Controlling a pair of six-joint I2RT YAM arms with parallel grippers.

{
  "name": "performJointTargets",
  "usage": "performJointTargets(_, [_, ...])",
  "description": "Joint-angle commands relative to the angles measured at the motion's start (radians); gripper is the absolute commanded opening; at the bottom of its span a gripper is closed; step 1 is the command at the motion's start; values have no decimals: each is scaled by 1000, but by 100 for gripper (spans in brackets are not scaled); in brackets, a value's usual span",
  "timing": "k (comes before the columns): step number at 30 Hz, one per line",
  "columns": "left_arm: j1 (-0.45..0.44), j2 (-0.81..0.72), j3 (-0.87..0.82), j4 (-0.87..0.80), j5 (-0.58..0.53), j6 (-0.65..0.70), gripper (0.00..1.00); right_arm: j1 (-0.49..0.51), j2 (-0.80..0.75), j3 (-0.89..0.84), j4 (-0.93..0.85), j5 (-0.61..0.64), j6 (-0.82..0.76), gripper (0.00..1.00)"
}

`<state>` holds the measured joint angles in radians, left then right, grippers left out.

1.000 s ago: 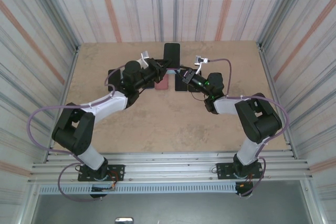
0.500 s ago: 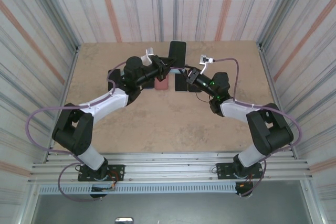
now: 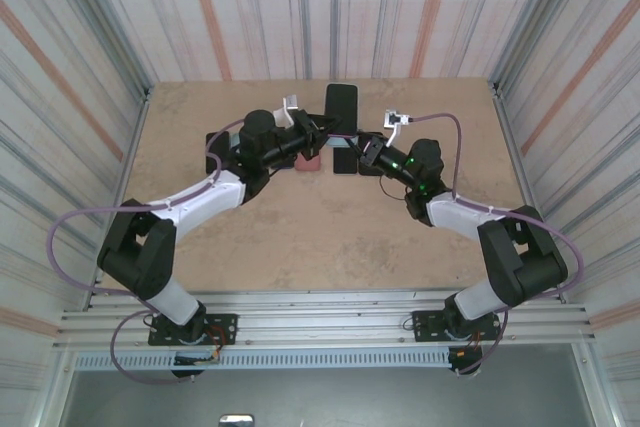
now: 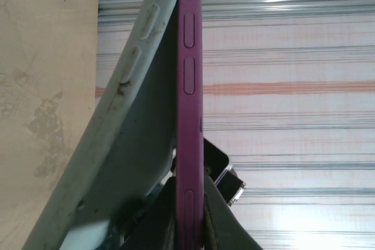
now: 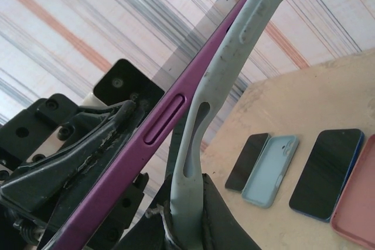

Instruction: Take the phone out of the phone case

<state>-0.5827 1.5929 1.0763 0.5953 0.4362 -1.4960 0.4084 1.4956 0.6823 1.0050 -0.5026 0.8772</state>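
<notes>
Left gripper [image 4: 188, 218]: fingers are clamping the near end of the purple phone [image 4: 188, 86], pinching it on both faces

Right gripper [image 5: 186, 206]: closed narrowly on the rim of the pale grey-blue phone case [image 5: 199, 115], gripping it at the cut-out edge

Both grippers are meeting above the far middle of the table [image 3: 300, 237], holding phone and case in the air between them, clear of the surface

Progress, as I judge it: about half done. The case is bowing away from the phone along the long side and a wedge of gap is narrowing toward the far end. At the far end the two are lying close together, so that end looks not yet released. Left to do: draw that last end apart and separate the two fully

Orientation: the long axis is running away from the arm bases toward the far wall, gripped end nearest. The dark screen is facing the overhead camera, and the button edge is showing in both wrist views

Beyond, on the table: a pink case [image 3: 311, 159] and a dark phone [image 3: 344, 160] are lying flat just beside each other
</notes>
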Motion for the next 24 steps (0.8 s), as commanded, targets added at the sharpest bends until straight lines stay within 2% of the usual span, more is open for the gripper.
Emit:
performJointTargets(1, [-14, -12, 109, 34, -20, 90, 0, -28, -22, -31, -66, -6, -72, 1])
performJointTargets(5, [-37, 5, 182, 25, -51, 103, 0, -72, -66, -70, -200, 51, -130, 1])
performJointTargets(12, [-88, 50, 252, 7, -62, 108, 0, -153, -134, -93, -293, 59, -150, 1])
performJointTargets(19, [-123, 147, 324, 55, -63, 83, 0, -289, -210, -63, -627, 124, -239, 1])
performJointTargets(24, [-128, 204, 360, 83, -57, 58, 0, -369, -207, -63, -682, 97, -273, 1])
